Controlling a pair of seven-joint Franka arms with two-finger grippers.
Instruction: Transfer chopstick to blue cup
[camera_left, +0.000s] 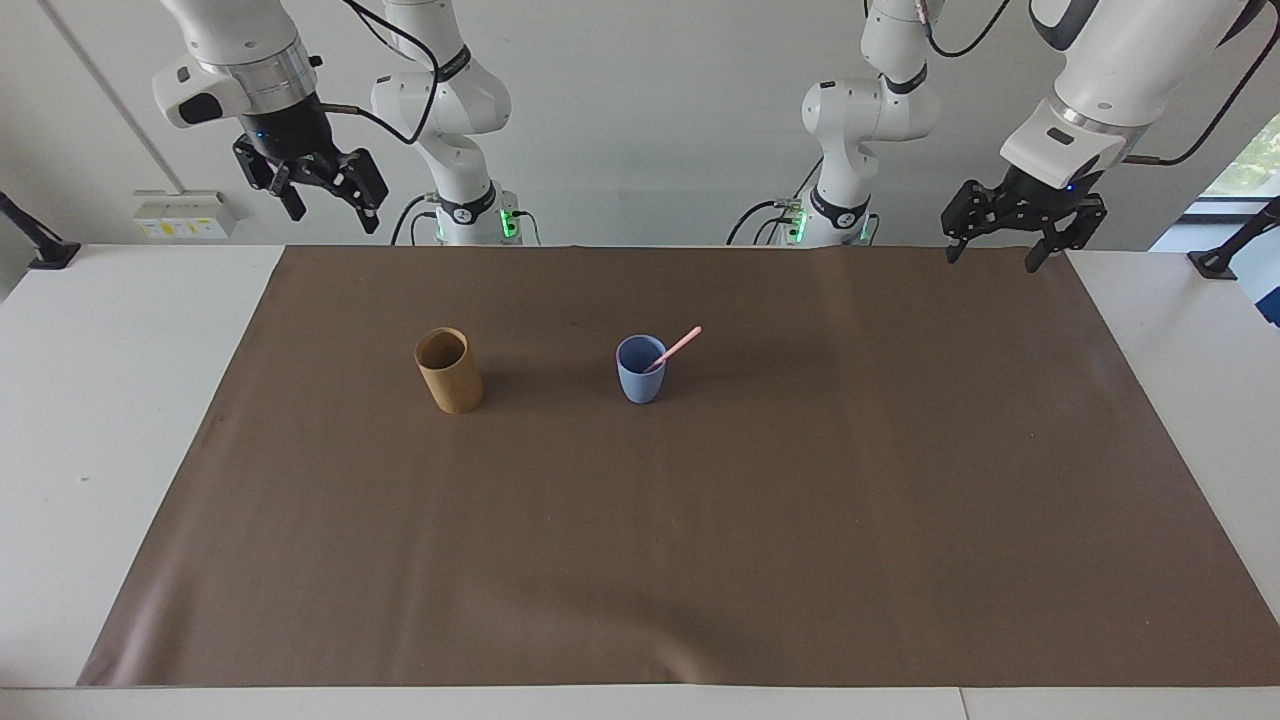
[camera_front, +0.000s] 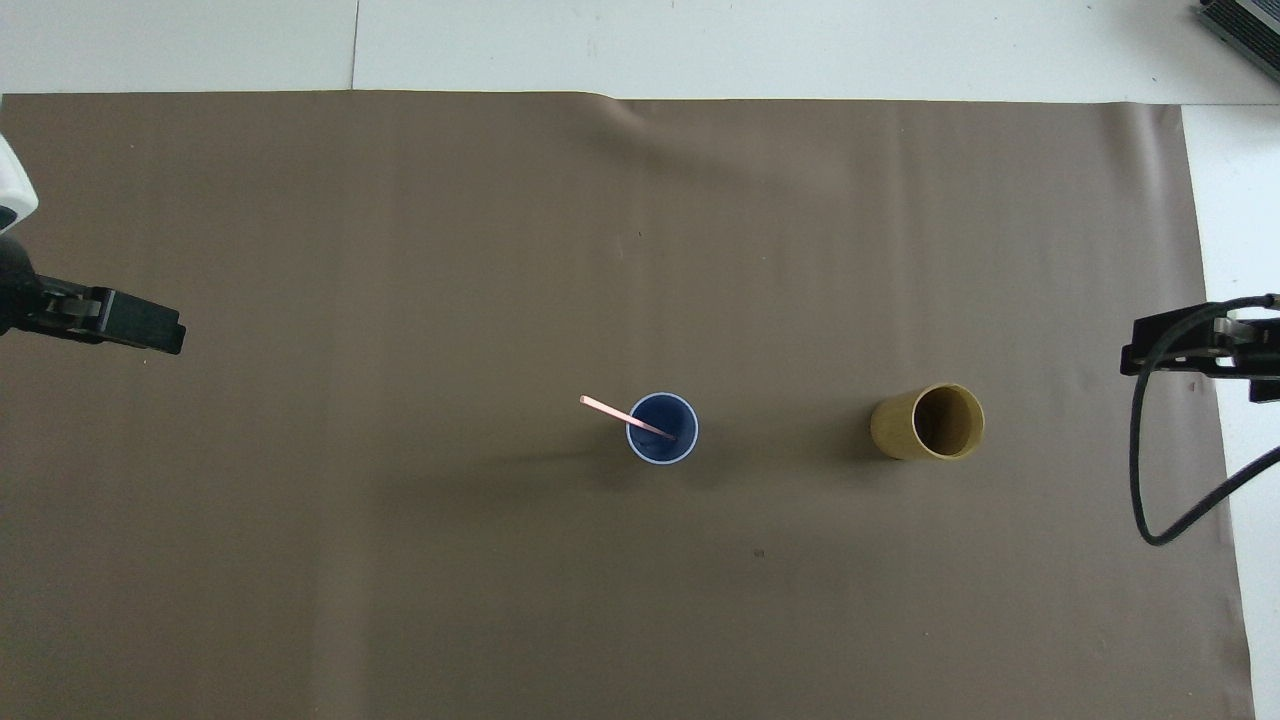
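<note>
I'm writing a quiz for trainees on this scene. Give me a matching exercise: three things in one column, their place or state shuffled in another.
Things:
1. chopstick
2. blue cup
3. tan cup

States:
A. stands empty, toward the right arm's end
B. leans inside a cup, tip sticking out over the rim
C. upright mid-mat, holds a stick

Pairs: 1-B, 2-C, 3-A

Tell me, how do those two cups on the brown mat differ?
The blue cup is shorter and tapers to its base; the tan cup is a taller, straight cylinder. The blue cup holds the pink chopstick, leaning out over its rim; the tan cup looks empty. Both stand upright, side by side on the mat, touched by neither gripper.
</note>
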